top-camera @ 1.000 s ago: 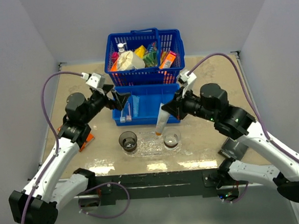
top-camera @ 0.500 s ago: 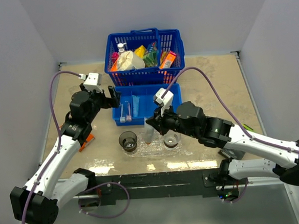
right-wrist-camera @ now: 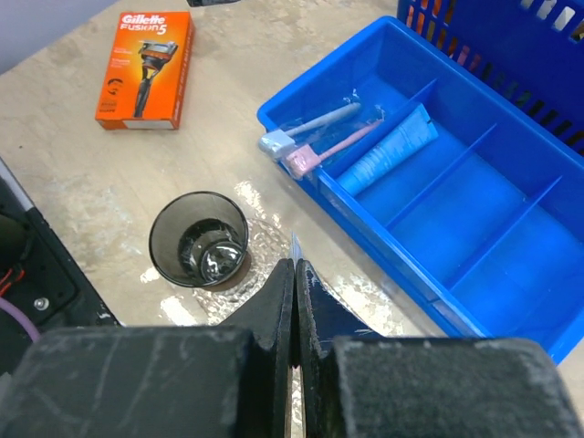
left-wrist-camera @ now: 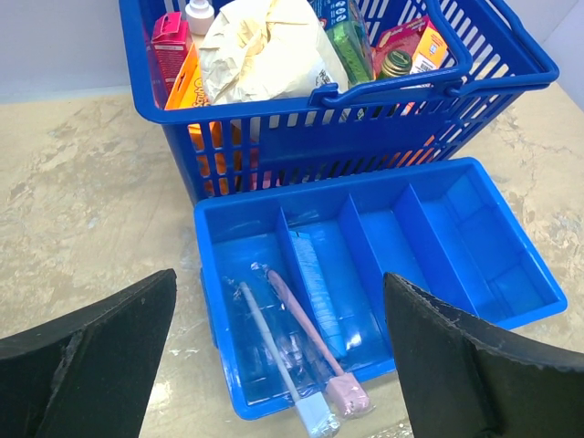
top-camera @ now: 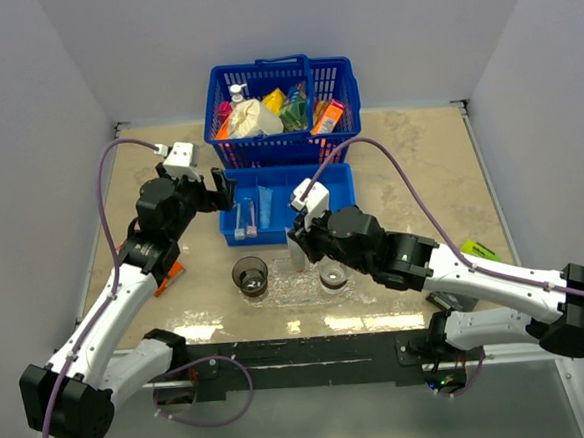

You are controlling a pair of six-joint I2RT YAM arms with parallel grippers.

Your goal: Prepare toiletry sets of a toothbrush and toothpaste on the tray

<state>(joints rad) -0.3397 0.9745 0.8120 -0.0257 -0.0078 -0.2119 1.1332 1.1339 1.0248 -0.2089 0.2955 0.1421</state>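
My right gripper (top-camera: pixel 296 251) is shut on a flat white toothpaste tube; only its thin edge (right-wrist-camera: pixel 295 243) sticks out past the fingertips. It hangs over the clear bumpy tray (top-camera: pixel 295 291), between a smoky cup and a clear one. One cup (right-wrist-camera: pixel 199 239) shows left of the fingers in the right wrist view. My left gripper (left-wrist-camera: pixel 280 276) is open and empty above the left end of the blue bin (left-wrist-camera: pixel 511 297). Two wrapped toothbrushes, one grey-blue (left-wrist-camera: pixel 265 342) and one pink (left-wrist-camera: pixel 306 330), lie there, with another pale blue tube (left-wrist-camera: pixel 315 283) beside them.
A blue handled basket (top-camera: pixel 282 104) full of goods stands behind the bin. An orange razor box (right-wrist-camera: pixel 146 68) lies on the table left of the tray. A small green item (top-camera: pixel 483 251) lies at the right.
My right arm has swung from beside the bin down and left over the tray, carrying the tube. My left gripper drew back slightly and stayed open, then held still.
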